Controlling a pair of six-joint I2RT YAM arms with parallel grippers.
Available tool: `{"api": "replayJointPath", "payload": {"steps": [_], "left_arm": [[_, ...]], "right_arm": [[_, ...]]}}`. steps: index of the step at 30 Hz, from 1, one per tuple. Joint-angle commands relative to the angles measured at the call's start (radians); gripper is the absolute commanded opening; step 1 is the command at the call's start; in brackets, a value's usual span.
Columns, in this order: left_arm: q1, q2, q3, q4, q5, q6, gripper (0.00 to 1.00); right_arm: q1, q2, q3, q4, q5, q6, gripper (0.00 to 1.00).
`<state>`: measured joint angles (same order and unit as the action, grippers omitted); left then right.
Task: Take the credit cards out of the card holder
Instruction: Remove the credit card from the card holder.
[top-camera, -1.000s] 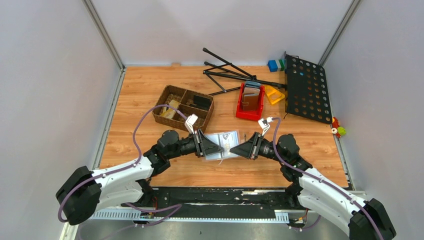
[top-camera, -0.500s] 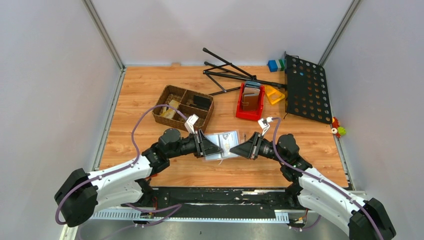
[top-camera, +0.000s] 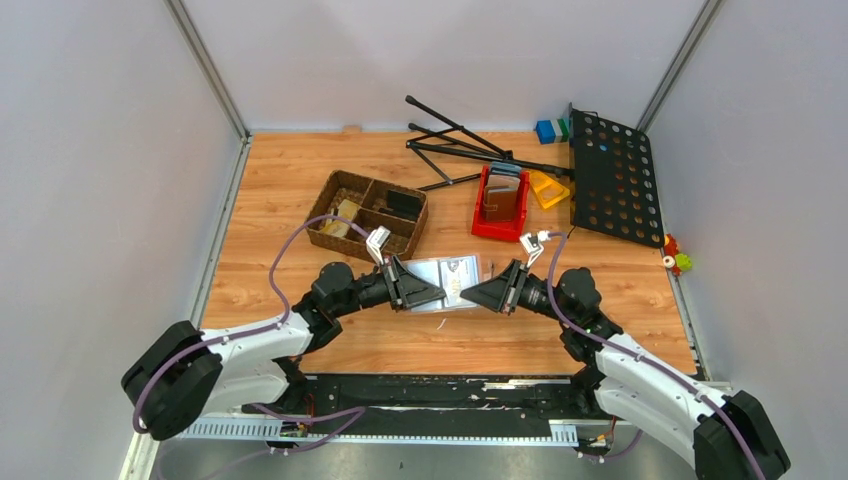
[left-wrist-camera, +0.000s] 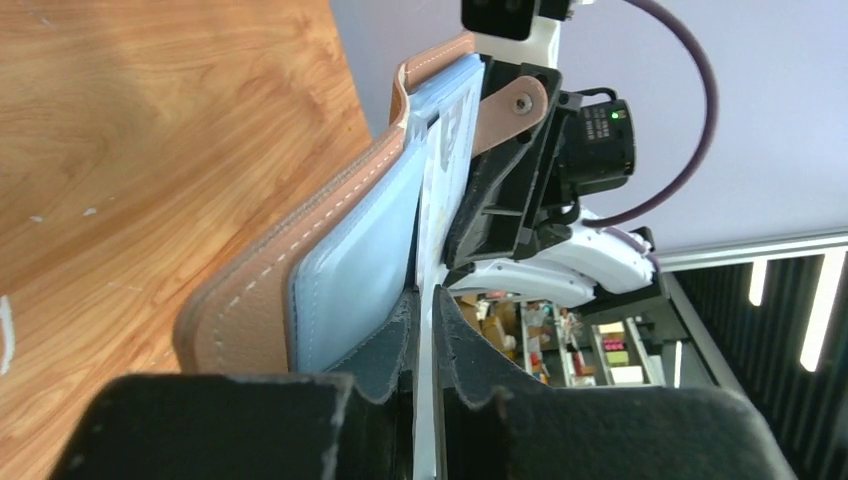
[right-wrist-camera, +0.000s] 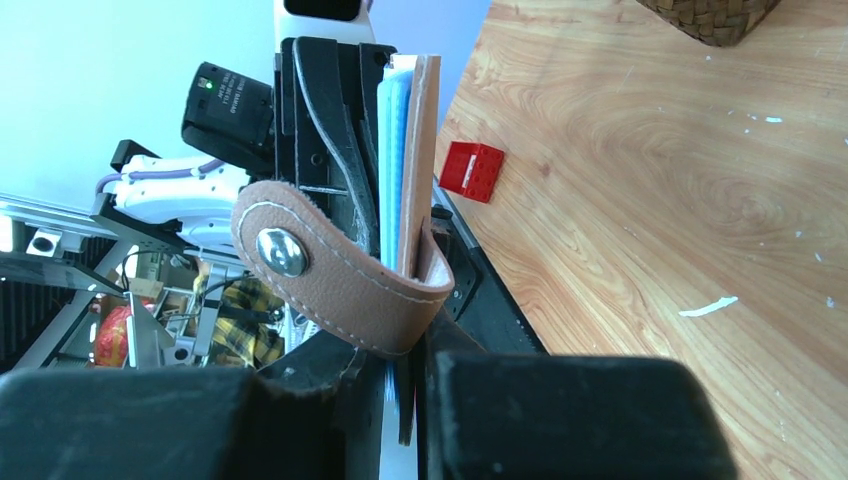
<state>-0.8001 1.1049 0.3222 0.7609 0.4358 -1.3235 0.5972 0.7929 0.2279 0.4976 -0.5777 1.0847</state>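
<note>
Card holder (top-camera: 447, 272) is mid-table, spread open btwn the two arms w/ its light inside facing up and taupe outside toward the wood; it's held up well clear of the table.

Left gripper (top-camera: 438, 292) comes at it from the left edge; in its own wrist view the left gripper (left-wrist-camera: 428, 310) has its fingers nearly together, pinching a thin pale card (left-wrist-camera: 432, 240) that sits just inside the holder's blue-grey lining; the stitched taupe cover (left-wrist-camera: 300, 240) lies outside that grip, on the table side; can't tell how far the card sits in its slot.

Right gripper (top-camera: 470, 292) meets the opposite edge, tips close to the left one's; seen from the wrist, the right gripper (right-wrist-camera: 398, 365) is narrowed down on the holder's edge, right by the strap w/ the metal snap (right-wrist-camera: 281, 251), which curls over the nearer finger.

Further back: wicker basket (top-camera: 365, 212) w/ compartments to the left; red bin (top-camera: 500, 205) w/ a dark brown wallet (top-camera: 503, 200) standing in it; black folded stand (top-camera: 460, 145) and black perforated panel (top-camera: 612, 180) at the rear right; all well apart from the holder.
</note>
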Motion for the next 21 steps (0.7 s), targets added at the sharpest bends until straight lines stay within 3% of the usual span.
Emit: {"api": "replayJointPath", "payload": {"steps": [1,5,14,21], "left_arm": [[-0.024,0.030,0.013,0.331,0.067,-0.108,0.12],[-0.024,0.074,0.010,0.467,0.097,-0.164,0.12],[-0.024,0.133,0.007,0.506,0.122,-0.183,0.28],[-0.024,0.091,0.022,0.170,0.070,-0.064,0.30]], "right_arm": [[0.023,0.038,-0.003,0.141,-0.067,0.041,0.00],[0.023,0.064,-0.015,0.183,-0.071,0.065,0.00],[0.024,0.059,-0.009,0.222,-0.087,0.090,0.00],[0.023,0.051,-0.006,0.286,-0.104,0.107,0.00]]}}
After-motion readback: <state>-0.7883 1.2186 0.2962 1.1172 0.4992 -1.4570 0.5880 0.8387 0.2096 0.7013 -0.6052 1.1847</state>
